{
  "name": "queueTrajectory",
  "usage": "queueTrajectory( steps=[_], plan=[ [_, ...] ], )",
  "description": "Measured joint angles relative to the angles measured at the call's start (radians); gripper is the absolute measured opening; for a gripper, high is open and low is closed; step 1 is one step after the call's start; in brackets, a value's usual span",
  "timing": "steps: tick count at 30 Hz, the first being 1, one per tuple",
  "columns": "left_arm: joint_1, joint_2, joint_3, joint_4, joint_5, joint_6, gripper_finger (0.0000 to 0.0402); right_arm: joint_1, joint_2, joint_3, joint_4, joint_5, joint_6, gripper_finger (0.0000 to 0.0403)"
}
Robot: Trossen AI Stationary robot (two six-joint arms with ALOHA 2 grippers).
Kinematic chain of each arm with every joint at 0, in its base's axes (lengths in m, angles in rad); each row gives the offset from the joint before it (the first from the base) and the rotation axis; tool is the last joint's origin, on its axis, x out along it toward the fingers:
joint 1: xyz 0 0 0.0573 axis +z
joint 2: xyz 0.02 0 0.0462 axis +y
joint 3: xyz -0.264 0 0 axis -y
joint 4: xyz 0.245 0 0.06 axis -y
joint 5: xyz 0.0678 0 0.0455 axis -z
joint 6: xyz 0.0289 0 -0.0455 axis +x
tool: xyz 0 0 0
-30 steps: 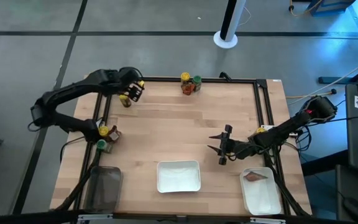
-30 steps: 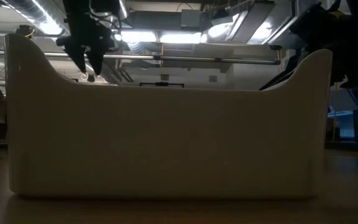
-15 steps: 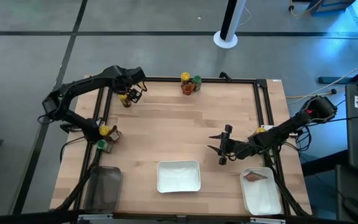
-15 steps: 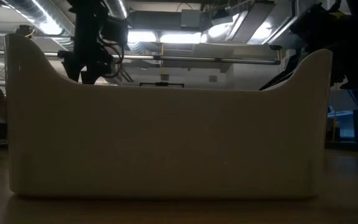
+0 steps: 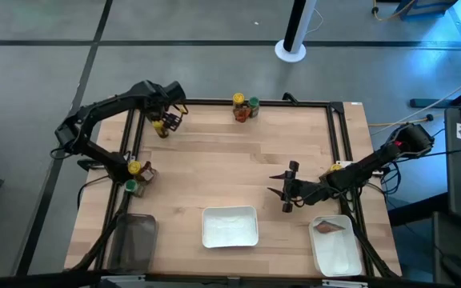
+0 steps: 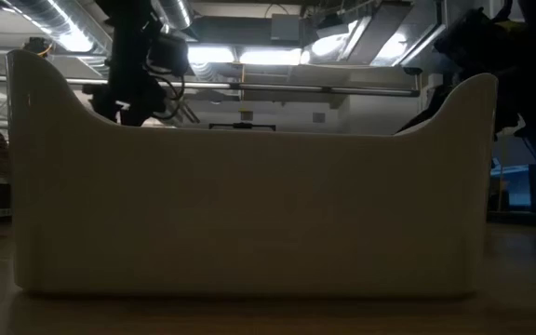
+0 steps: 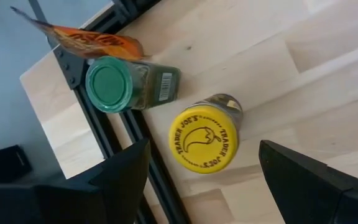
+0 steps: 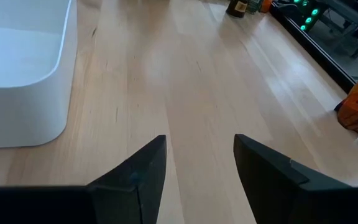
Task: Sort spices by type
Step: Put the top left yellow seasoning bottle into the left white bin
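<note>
fingers [image 7: 303,177] of left gripper [image 5: 169,122] spread wide over yellow-capped jar [image 7: 203,139] at far-left table [image 5: 214,168] corner, green-capped jar [image 7: 118,84] and orange packet [image 7: 92,42] seen by left wrist; right gripper [image 8: 197,165] parted, empty.

We take the middle tray [image 5: 230,226] at the near edge of the surface [image 5: 230,160] as our landmark. To its right sits a second tray [image 5: 336,245] with a packet [image 5: 326,228] in it; to its left, a bin [image 5: 133,242]. Far behind the middle tray, at the back edge, two jars [image 5: 246,107] stand touching. Behind it to the left, the left pincer [image 5: 169,122] hangs over a jar [image 7: 204,138]. Left of the middle tray, by the surface's left rail, lie a jar pair [image 5: 134,178] and another packet [image 5: 148,172]. The right pincer [image 5: 287,192] sits just right-behind it.
</note>
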Motion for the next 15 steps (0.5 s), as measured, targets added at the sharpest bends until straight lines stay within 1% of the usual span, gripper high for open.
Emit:
queueTrajectory(
  steps=[5,8,11,15],
  plan=[
    [0.017,0.0,-0.037,0.022,0.0,0.001,0.0291,0.0,0.0,0.0,-0.006,-0.012,0.015,0.0189],
    [0.029,0.001,-0.072,0.075,0.0,0.039,0.0291,0.0,0.0,0.0,-0.006,-0.016,0.015,0.0189],
    [0.039,0.001,-0.095,0.102,0.004,0.042,0.0291,0.0,0.0,0.0,-0.006,-0.016,0.015,0.0189],
    [0.06,0.001,-0.123,0.126,0.042,0.049,0.0291,0.0,0.0,0.0,-0.005,-0.016,0.015,0.0189]
  ],
)
